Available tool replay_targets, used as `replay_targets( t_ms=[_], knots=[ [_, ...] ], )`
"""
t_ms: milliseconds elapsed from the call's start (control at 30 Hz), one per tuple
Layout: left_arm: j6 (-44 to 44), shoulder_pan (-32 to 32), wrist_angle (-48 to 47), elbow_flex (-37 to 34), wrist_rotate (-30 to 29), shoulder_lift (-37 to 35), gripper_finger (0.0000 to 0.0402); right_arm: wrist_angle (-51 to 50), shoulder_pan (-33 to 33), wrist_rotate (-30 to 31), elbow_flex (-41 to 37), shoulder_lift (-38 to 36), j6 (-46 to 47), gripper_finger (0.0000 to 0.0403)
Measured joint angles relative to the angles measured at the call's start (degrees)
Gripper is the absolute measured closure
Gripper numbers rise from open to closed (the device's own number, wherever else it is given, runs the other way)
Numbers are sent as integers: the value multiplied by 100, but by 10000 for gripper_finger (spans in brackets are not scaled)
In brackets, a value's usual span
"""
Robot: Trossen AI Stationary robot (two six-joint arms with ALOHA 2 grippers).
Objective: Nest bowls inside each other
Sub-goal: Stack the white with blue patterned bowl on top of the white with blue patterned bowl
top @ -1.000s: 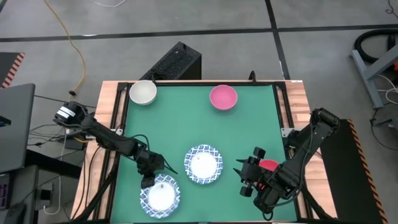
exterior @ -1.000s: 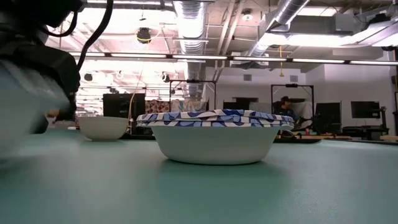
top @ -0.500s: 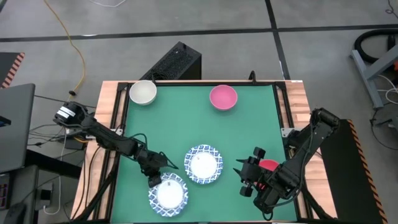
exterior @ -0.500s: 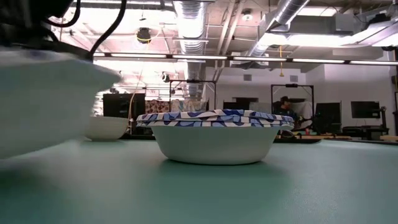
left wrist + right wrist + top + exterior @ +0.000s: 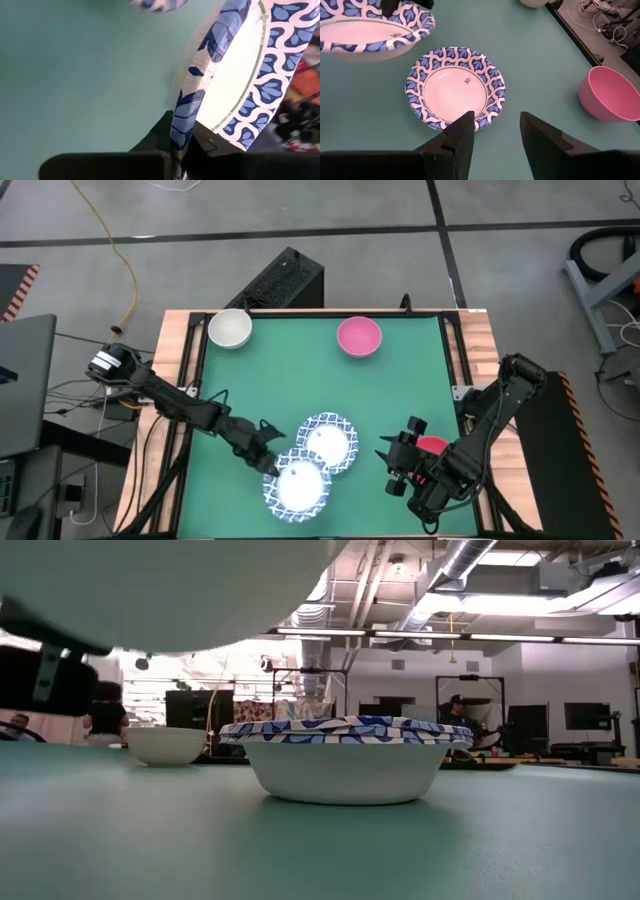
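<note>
My left gripper (image 5: 268,463) is shut on a white bowl with a blue patterned rim (image 5: 298,485), held in the air near the table's front edge. In the low view its pale underside (image 5: 150,590) fills the top. A second blue-rimmed bowl (image 5: 327,442) stands on its base on the green mat, just beyond and partly under the held one. My right gripper (image 5: 495,135) hovers open to that bowl's right, with nothing between its fingers. A cream bowl (image 5: 230,328) and a pink bowl (image 5: 359,337) stand at the far edge. A red bowl (image 5: 433,446) shows partly under the right arm. My left gripper pinches the blue patterned rim (image 5: 181,131) of the bowl, one finger on the inner side and one on the outer. The fingers come from the table's left, slanting a little downward. The bowl is lifted clear of the mat, its opening up, reaching out past the fingers.
The green mat (image 5: 290,385) is bare in its middle between the near and far bowls. Wooden rails (image 5: 185,370) frame the mat's left and right sides. A black box (image 5: 285,280) stands behind the far edge. Beyond the table lies an open room with desks and a seated person (image 5: 460,712).
My left gripper has risen and gone toward the table's right edge, its wrist rolling. The blue-rimmed bowl, which sat on the mat at the front left, has been lifted clear and carried up to the second blue-rimmed bowl's near edge.
</note>
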Motion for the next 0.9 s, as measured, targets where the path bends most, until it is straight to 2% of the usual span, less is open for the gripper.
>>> replay_targets(
  t_ms=[333,633,900],
  knots=[
    [582,468,-82,888,-539,-4,400,0,0,1,0,0,0,223],
    [1488,1093,-2115,1591,-770,-4,401,2,0,1,0,0,0,223],
    [1792,1499,-2413,1612,-993,-2,401,0,0,1,0,0,-1,223]
  ],
)
